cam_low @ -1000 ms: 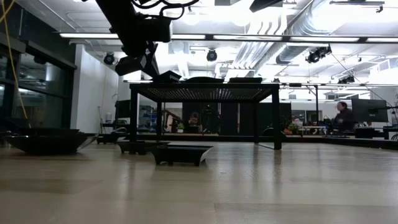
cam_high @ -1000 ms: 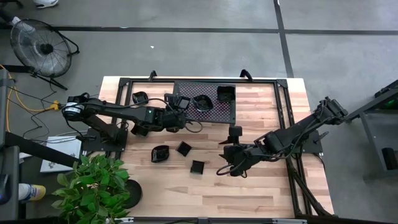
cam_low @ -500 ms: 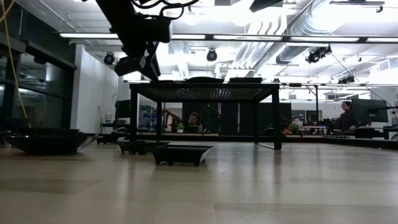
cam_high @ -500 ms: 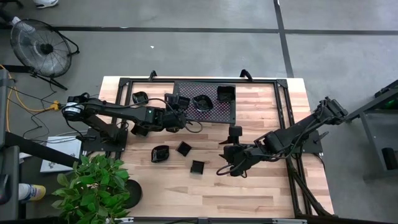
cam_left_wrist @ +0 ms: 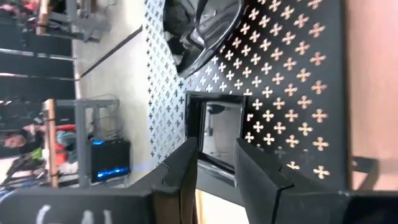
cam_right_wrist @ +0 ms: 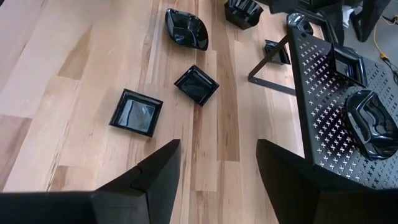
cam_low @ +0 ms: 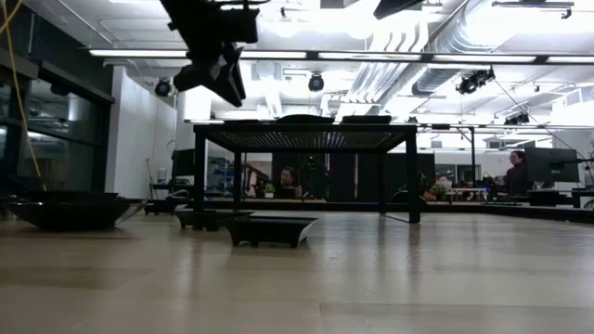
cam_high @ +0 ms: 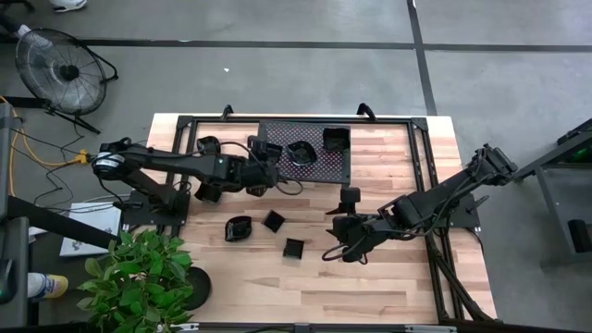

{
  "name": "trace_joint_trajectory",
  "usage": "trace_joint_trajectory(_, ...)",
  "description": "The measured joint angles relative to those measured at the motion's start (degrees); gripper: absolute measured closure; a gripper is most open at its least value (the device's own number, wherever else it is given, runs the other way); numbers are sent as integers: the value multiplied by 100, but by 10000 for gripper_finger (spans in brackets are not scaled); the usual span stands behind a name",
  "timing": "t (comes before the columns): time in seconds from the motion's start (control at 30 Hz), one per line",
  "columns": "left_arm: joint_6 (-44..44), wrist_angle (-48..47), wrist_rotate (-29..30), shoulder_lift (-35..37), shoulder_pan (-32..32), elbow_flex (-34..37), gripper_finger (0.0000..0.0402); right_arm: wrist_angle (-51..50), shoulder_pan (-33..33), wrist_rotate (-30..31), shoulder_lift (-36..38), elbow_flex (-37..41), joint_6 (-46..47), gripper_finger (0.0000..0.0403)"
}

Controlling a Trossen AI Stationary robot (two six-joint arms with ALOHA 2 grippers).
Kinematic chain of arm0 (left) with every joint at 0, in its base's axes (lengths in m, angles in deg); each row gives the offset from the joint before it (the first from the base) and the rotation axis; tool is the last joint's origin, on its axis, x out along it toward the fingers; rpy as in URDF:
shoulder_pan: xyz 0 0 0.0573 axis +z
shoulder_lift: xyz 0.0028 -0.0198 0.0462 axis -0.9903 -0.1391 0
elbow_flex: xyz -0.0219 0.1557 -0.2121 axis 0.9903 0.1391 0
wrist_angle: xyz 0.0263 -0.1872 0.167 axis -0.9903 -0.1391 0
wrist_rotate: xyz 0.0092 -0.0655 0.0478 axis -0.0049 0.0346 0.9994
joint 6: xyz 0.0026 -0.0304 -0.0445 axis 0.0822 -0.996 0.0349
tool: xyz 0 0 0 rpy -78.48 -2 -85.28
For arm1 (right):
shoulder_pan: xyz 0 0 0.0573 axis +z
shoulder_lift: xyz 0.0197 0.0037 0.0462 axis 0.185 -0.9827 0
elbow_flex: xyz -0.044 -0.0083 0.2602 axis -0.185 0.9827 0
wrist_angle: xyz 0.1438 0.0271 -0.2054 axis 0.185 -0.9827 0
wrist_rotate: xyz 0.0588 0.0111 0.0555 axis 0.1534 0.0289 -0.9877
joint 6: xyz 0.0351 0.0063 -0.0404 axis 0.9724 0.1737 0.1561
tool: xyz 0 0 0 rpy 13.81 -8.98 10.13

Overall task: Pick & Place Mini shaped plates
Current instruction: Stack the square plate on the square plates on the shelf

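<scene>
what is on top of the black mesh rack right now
Three mini plates sit on the mesh rack: a square plate, a scalloped plate and a small square plate by the left claw.

- Two dark, near-black arms of jointed segments are seen from above, the left arm [cam_high: 171, 166] and the right arm [cam_high: 435, 205]
- A pale, silver-grey joint is borne at the left arm's base end
- Thin black cables are looped beside the left arm's wrist
- Broad, flat, matt black fingers [cam_right_wrist: 140, 180] with angular edges are shown in the right wrist view
- The left arm's fingers [cam_left_wrist: 258, 171] are likewise black and blocky, with faint white marking on the body beneath them
</scene>
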Motion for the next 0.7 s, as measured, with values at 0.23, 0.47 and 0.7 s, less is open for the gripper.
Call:
trace_joint_trajectory(0.23, 28, -182, -339, 154, 0, -169, 300, -5, 4, -178, 0, 0, 6, 197)
trace_joint_trajectory(0.47, 313, -194, -1168, 664, 0, -169, 300, -165, 4, -276, 0, 0, 126, 197)
trace_joint_trajectory(0.7, 146, 27, -1708, 1569, -220, 101, 300, -302, 21, -710, 0, 0, 139, 197)
